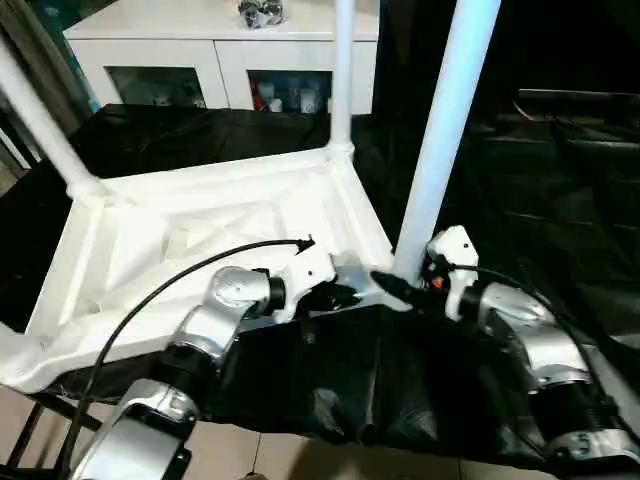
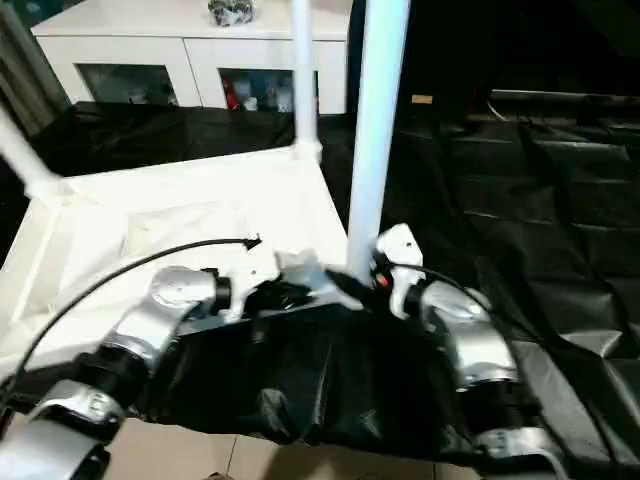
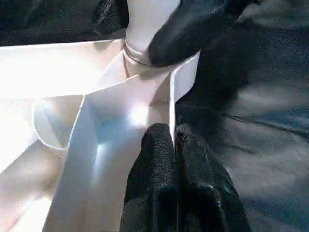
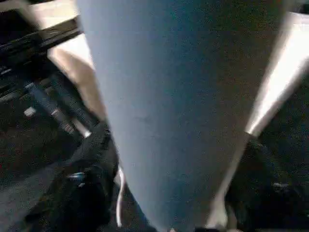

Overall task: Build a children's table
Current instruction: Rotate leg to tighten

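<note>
My left pincer (image 3: 174, 145) is pinching the near right rim of the upturned white tabletop (image 1: 200, 240), ribs showing. My right pincer (image 1: 392, 287) is clamping the base of the near right leg (image 1: 445, 130), standing upright in its corner socket. The tabletop is lying on the black-draped table (image 1: 520, 200).

Black-draped table (image 1: 560, 220) under the upturned white table top (image 1: 190, 250), ribbed underside up.

Indoor demo or lab room: work table (image 1: 560, 200) draped in black sheeting, white cabinet (image 1: 215, 50) with glass doors behind, tiled floor (image 1: 290, 458).
</note>
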Robot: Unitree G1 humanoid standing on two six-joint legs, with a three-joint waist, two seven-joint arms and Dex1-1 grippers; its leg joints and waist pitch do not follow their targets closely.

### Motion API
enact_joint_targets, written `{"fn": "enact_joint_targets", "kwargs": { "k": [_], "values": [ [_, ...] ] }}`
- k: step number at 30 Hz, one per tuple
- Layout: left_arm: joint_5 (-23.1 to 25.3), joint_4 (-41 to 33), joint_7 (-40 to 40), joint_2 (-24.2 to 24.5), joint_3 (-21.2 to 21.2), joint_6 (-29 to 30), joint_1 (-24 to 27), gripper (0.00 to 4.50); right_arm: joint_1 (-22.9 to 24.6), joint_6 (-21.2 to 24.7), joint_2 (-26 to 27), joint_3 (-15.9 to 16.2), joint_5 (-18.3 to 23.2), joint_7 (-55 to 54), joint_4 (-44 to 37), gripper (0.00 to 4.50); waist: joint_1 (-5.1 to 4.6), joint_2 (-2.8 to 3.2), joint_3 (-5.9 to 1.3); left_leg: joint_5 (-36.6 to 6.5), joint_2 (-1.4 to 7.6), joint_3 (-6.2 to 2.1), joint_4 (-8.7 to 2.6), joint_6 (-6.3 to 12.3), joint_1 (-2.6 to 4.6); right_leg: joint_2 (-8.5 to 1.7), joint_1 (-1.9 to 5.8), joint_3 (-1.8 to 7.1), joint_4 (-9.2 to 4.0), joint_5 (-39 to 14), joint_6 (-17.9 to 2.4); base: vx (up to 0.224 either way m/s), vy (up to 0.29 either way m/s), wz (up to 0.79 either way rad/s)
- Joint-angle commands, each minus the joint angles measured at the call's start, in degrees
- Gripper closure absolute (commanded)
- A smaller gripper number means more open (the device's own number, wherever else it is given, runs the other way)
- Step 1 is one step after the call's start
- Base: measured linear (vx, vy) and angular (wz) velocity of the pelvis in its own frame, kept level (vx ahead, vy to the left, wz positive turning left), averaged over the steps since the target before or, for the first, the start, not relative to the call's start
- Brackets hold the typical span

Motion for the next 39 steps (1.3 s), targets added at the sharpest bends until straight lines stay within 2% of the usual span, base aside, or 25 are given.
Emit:
{"fn": "enact_joint_targets", "kwargs": {
  "k": [1,3,4,5,10,14,17,19,21,22,23,24,26,27,28,29,30,31,33,34,35,36,39],
  "values": [
    [-0.66,-0.46,-1.32,0.99,-0.08,0.26,0.35,4.5,1.16,1.43,-0.03,3.76,1.4,6.06,-1.64,1.74,0.46,-1.13,-3.13,-9.19,3.44,-0.84,-3.42,6.24,-0.21,-4.85,2.77,2.61,-3.72,-9.08,-14.71,0.0,0.0,0.0],
    [-0.99,-0.45,-2.26,1.63,0.1,0.27,0.4,4.5,1.27,1.82,-0.81,4.41,1.86,8.1,-2.13,1.88,0.55,-1.08,-3.03,-9.71,3.42,-0.77,-3.45,6.13,-0.12,-4.91,2.66,2.6,-3.91,-10.52,-14.56,0.0,0.0,0.0],
    [-1.45,0.11,-3.63,2.67,0.47,0.25,0.33,4.5,1.57,1.69,-2.09,5.96,1.59,11.1,-2.72,1.98,0.67,-1.43,-3.0,-9.88,3.42,-0.8,-3.47,5.81,-0.09,-4.92,2.7,2.57,-3.98,-11.58,-14.28,0.0,0.0,0.0],
    [-1.61,0.42,-4.04,3.01,0.61,0.19,0.28,4.5,1.69,1.56,-2.49,6.52,1.28,12.19,-2.88,2.04,0.74,-1.28,-2.95,-10.09,3.44,-0.8,-3.54,5.63,-0.1,-4.9,2.6,2.59,-4.01,-12.44,-13.94,0.0,0.0,0.0],
    [-2.21,0.57,-5.37,4.24,0.72,0.56,0.61,4.5,2.02,1.57,-2.89,8.22,0.96,14.63,-3.31,2.41,0.94,-1.48,-2.93,-10.23,3.52,-0.86,-3.62,4.9,0.02,-4.95,2.51,2.67,-4.0,-12.99,-13.61,0.0,0.0,0.0],
    [-2.35,0.3,-5.76,4.47,0.68,0.74,0.82,4.5,2.02,1.73,-2.68,8.39,1.01,14.76,-3.33,2.49,0.91,-1.58,-2.88,-10.05,3.54,-0.88,-3.68,4.66,0.03,-4.92,2.52,2.67,-3.95,-12.37,-13.86,0.0,0.0,0.0],
    [-2.17,-0.11,-5.31,4.58,0.67,0.74,1.09,4.5,2.2,1.47,-1.63,8.23,0.79,13.27,-2.99,2.5,0.88,-2.01,-2.84,-9.94,3.51,-0.84,-3.65,4.6,-0.02,-4.97,2.56,2.71,-3.92,-12.7,-13.82,0.0,0.0,0.0],
    [-1.95,-0.4,-4.41,4.4,0.73,0.85,1.19,4.5,2.22,1.08,-0.61,7.85,0.38,10.76,-2.41,2.51,0.88,-1.93,-2.84,-9.91,3.48,-0.87,-3.66,4.42,0.0,-5.01,2.54,2.71,-4.0,-13.61,-13.42,0.0,0.0,0.0],
    [-0.63,-0.23,0.23,3.07,1.0,1.51,0.7,4.5,1.63,0.47,2.36,6.41,-1.65,2.15,0.35,2.51,0.53,-1.82,-2.58,-11.26,3.48,-0.99,-3.96,3.5,0.04,-5.01,2.27,2.72,-4.29,-16.3,-12.82,0.0,0.0,0.0],
    [-0.28,-0.14,1.94,2.43,1.17,1.89,0.47,4.5,1.31,0.18,3.47,5.86,-2.6,-1.42,1.57,2.51,0.32,-2.16,-2.52,-12.13,3.41,-1.02,-4.04,3.15,0.05,-5.05,2.33,2.69,-4.5,-17.83,-12.48,0.0,0.0,0.0],
    [0.09,0.05,3.84,1.67,1.31,2.25,0.16,4.5,0.97,0.14,4.63,5.18,-3.3,-4.83,2.82,2.52,-0.01,-2.01,-2.28,-14.1,3.37,-1.23,-4.27,2.0,0.18,-5.2,2.11,2.73,-4.8,-21.77,-11.57,0.0,0.0,0.0],
    [0.34,0.19,5.21,1.09,1.41,2.53,-0.08,4.5,0.72,0.13,5.49,4.67,-3.77,-7.31,3.71,2.53,-0.55,-2.07,-2.15,-15.92,3.27,-1.4,-4.4,0.94,0.26,-5.17,2.08,2.65,-5.04,-25.16,-10.6,0.0,0.0,0.0],
    [0.94,0.64,10.9,-2.26,1.53,4.18,-1.2,4.5,-0.36,0.74,9.55,2.09,-4.32,-17.27,6.79,2.55,-1.03,-2.13,-2.02,-18.96,3.12,-1.77,-4.55,-0.44,0.62,-5.23,1.8,2.56,-5.68,-30.68,-8.38,0.0,0.0,0.0],
    [1.29,1.1,13.63,-4.39,1.37,4.84,-1.9,4.5,-1.09,1.15,11.95,0.76,-4.18,-22.18,7.94,2.55,-1.12,-1.61,-2.03,-19.35,3.12,-1.77,-4.58,-0.64,0.71,-5.18,1.66,2.65,-5.76,-30.91,-8.16,0.0,0.0,0.0],
    [1.91,1.83,17.24,-7.23,1.03,5.71,-2.81,4.5,-2.05,1.35,15.05,-0.53,-4.29,-27.73,9.1,2.55,-1.28,-1.94,-2.16,-20.21,3.08,-1.79,-4.53,-0.9,0.97,-5.05,1.44,2.61,-5.95,-30.79,-7.87,0.0,0.0,0.0],
    [2.33,2.37,19.25,-8.7,0.83,6.15,-3.37,4.5,-2.63,1.28,16.7,-0.92,-4.5,-30.29,9.62,2.55,-1.3,-1.97,-2.14,-20.21,3.08,-1.8,-4.56,-0.97,0.94,-5.02,1.41,2.71,-5.9,-30.2,-7.9,0.0,0.0,0.0],
    [2.74,2.75,20.2,-9.51,0.52,6.2,-3.72,4.5,-3.14,1.21,17.7,-0.84,-5.02,-32.06,9.96,2.55,-1.38,-1.61,-2.33,-20.22,3.1,-1.69,-4.49,-1.36,1.32,-4.95,1.16,2.85,-5.86,-27.78,-8.55,0.0,0.0,0.0],
    [3.2,3.18,21.06,-10.46,0.06,6.1,-4.06,4.5,-3.84,1.19,18.87,-0.81,-5.43,-34.0,10.47,2.55,-1.45,-1.65,-2.33,-19.85,3.03,-1.69,-4.55,-0.97,0.89,-4.76,1.53,2.79,-5.67,-25.17,-9.09,0.0,0.0,0.0],
    [3.53,3.57,22.11,-11.25,-0.12,6.18,-4.34,4.5,-4.41,0.98,19.85,-0.81,-5.25,-34.47,10.82,2.55,-1.38,-1.72,-2.39,-19.7,2.89,-1.52,-4.49,-0.12,0.78,-4.77,1.6,2.83,-5.55,-23.56,-9.57,0.0,0.0,0.0],
    [3.81,3.84,23.0,-11.82,-0.2,6.3,-4.55,4.5,-4.86,0.7,20.61,-0.88,-5.14,-34.93,11.23,2.55,-1.22,-1.2,-2.51,-19.05,2.85,-1.53,-4.42,0.23,0.77,-4.86,1.7,2.89,-5.42,-22.31,-9.93,0.0,0.0,0.0],
    [3.93,3.89,23.14,-12.13,-0.28,6.32,-4.64,4.5,-5.08,0.24,21.02,-0.64,-5.32,-34.91,11.31,2.2,-1.31,-1.38,-2.51,-18.79,2.85,-1.4,-4.4,0.43,0.67,-4.8,1.71,2.91,-5.51,-21.58,-10.09,0.0,0.0,0.0],
    [4.04,3.94,23.27,-12.39,-0.34,6.33,-4.72,4.5,-5.28,-0.17,21.38,-0.44,-5.47,-34.9,11.39,2.0,-1.31,-1.25,-2.59,-18.31,2.86,-1.44,-4.41,0.53,0.54,-4.79,1.91,2.87,-5.33,-20.14,-10.52,0.0,0.0,0.0],
    [4.47,3.64,22.73,-12.24,-0.39,6.2,-4.87,4.5,-5.58,-0.85,22.01,-0.19,-4.8,-32.31,10.89,1.77,-1.17,-1.48,-2.64,-17.19,2.88,-1.32,-4.38,1.38,0.34,-4.85,2.14,2.89,-5.16,-18.4,-11.2,0.0,0.0,0.0]
  ]
}}
